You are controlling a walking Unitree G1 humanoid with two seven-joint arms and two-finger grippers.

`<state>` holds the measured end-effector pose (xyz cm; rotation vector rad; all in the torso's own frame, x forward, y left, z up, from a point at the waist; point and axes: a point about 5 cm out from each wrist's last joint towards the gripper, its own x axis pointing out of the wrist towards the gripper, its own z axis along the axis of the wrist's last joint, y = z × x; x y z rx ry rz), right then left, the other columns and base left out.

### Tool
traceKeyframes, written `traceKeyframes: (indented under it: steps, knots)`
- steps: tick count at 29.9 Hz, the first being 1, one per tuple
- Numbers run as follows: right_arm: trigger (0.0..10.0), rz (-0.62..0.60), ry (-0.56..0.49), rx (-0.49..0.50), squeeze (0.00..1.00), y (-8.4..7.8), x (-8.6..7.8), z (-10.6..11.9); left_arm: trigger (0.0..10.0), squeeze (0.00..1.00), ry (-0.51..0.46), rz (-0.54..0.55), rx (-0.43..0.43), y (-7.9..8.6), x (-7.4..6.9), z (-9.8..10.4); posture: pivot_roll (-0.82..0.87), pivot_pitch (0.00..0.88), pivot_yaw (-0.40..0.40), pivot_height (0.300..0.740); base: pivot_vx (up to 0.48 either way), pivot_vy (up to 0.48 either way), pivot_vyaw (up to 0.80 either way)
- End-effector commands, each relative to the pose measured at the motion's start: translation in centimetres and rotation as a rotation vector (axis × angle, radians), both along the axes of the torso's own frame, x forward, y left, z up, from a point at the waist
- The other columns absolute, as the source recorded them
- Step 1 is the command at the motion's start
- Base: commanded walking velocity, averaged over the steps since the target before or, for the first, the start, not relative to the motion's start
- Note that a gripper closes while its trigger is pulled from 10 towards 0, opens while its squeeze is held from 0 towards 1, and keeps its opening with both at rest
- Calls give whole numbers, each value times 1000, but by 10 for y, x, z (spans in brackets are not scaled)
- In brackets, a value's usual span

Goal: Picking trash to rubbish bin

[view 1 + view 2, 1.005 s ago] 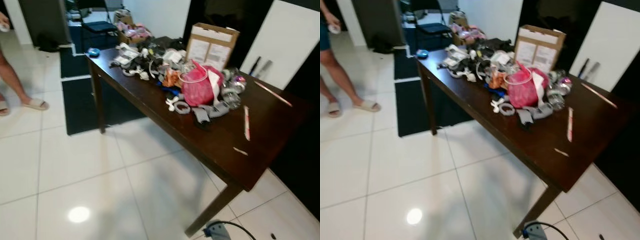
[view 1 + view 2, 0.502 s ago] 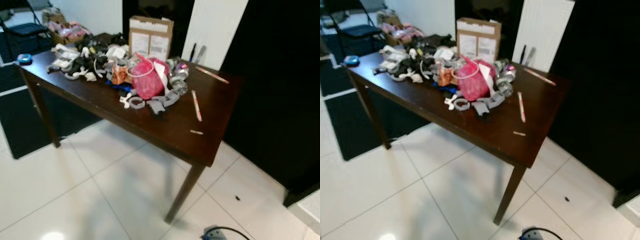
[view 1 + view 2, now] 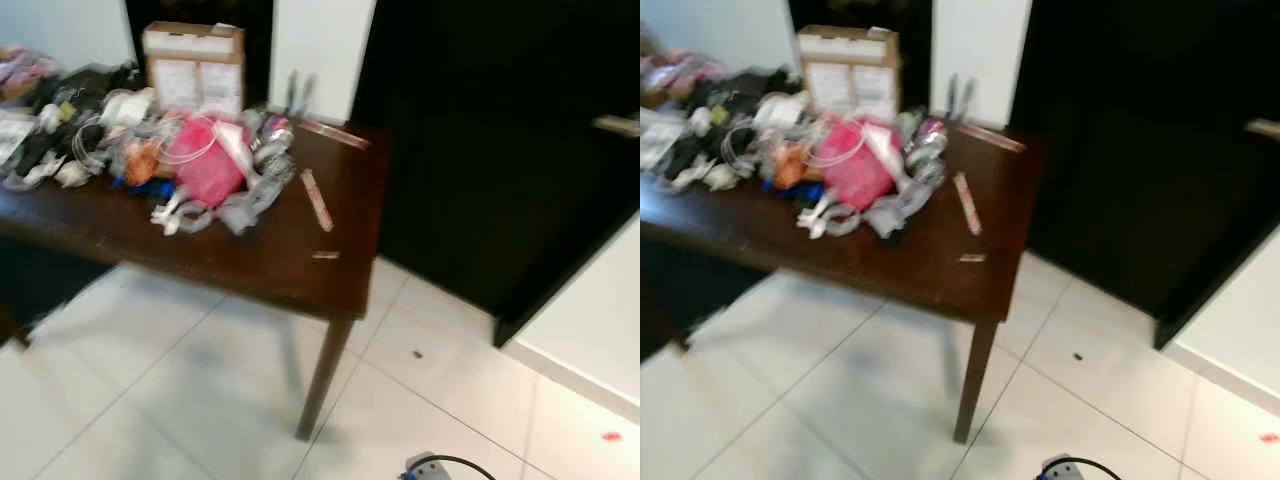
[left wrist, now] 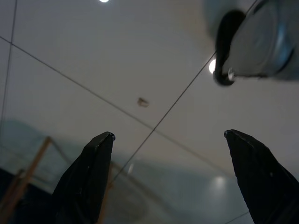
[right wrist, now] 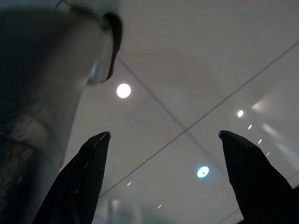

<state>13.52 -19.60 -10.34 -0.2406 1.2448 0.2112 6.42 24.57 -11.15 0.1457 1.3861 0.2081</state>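
Observation:
A dark wooden table (image 3: 280,262) carries a pile of trash: a pink plastic bag (image 3: 205,166), crumpled grey and white scraps (image 3: 240,205), tangled dark bits (image 3: 70,110) and a pink stick (image 3: 317,200). A small scrap (image 3: 325,255) lies near the table's front corner. A cardboard box (image 3: 192,68) stands at the back. My left gripper (image 4: 169,135) hangs open over the tiled floor with nothing between its fingers. My right gripper (image 5: 163,135) is open too, above shiny tiles. A small brown crumb (image 4: 143,101) lies on the floor in the left wrist view.
A black door fills the wall right of the table, and a white wall stands at the far right. On the white tiles are a dark speck (image 3: 417,353) and a red speck (image 3: 610,436). A grey plug with cable (image 3: 430,466) shows at the bottom edge.
The camera has swung to the right, so the table has slid left in the picture and the black door's handle and more of the white wall have come in. The person has left view.

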Motion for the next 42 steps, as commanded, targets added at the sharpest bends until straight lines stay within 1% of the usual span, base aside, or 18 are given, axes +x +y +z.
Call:
traceKeyframes:
  steps: [1, 3, 5, 9, 11, 14, 18, 23, 26, 30, 35, 39, 41, 42]
  knots:
    - [10000, -2, 5, -11, 0, -4, -1, 0, 10000, 0, -3, 2, -4, -1, 0, 0, 131, 74, -60, 740, 0, 0, -788]
    - [10000, -1, 5, -13, 0, -4, -2, 0, 10000, 0, 0, 4, -2, 1, -2, 0, 132, 76, -61, 740, 0, 0, -788]
    - [10000, -18, 1, -14, 0, -5, -2, 0, 10000, 0, 0, 7, 0, 3, -2, 0, 132, 77, -62, 740, 0, 0, 0]
    - [10000, -16, -3, -10, 0, -5, -2, 0, 10000, 0, -3, 13, 3, 6, -2, 1, 133, 76, -61, 740, 0, 0, 0]
    - [10000, -15, -2, -10, 0, -5, -3, 0, 10000, 0, -2, 4, 1, 5, 0, 1, 133, 77, -59, 740, 0, 0, 0]
    - [10000, -14, 0, -10, 0, -5, -4, 0, 10000, 0, -3, -13, -7, -3, 6, 0, 131, 80, -57, 740, 0, 165, 0]
    - [10000, -13, 5, -8, 0, -4, -5, -1, 10000, 0, -6, -23, -14, -10, 10, -1, 131, 75, -58, 740, 0, 360, 0]
    - [10000, -15, 6, -7, 0, -4, -6, -1, 10000, 0, -10, -25, -17, -13, 12, -1, 129, 74, -59, 740, 0, 442, 0]
    - [10000, -16, 4, -6, 0, -4, -5, -1, 10000, 0, -8, -23, -14, -8, 9, -1, 127, 76, -61, 740, 0, 451, 0]
    - [10000, -16, 0, -5, 0, -4, -5, -1, 10000, 0, 2, -15, -3, 4, 0, 1, 125, 77, -64, 740, 0, 449, 0]
    - [10000, -15, 0, -5, 0, -4, -4, -1, 10000, 0, 7, -12, -3, 7, -4, 2, 126, 79, -65, 740, 0, 448, 0]
    - [10000, -12, 2, -5, 0, -5, -5, -1, 10000, 0, 4, -13, -9, 2, -1, 0, 129, 82, -65, 740, 0, 452, 0]
    - [10000, -11, 3, -4, 0, -5, -5, -1, 10000, 0, 1, -15, -17, -6, 3, -1, 128, 82, -63, 740, 0, 450, 0]
    - [10000, -11, 3, -4, 0, -5, -5, -1, 10000, 0, 1, -15, -17, -6, 3, -1, 128, 82, -63, 740, 0, 450, 0]
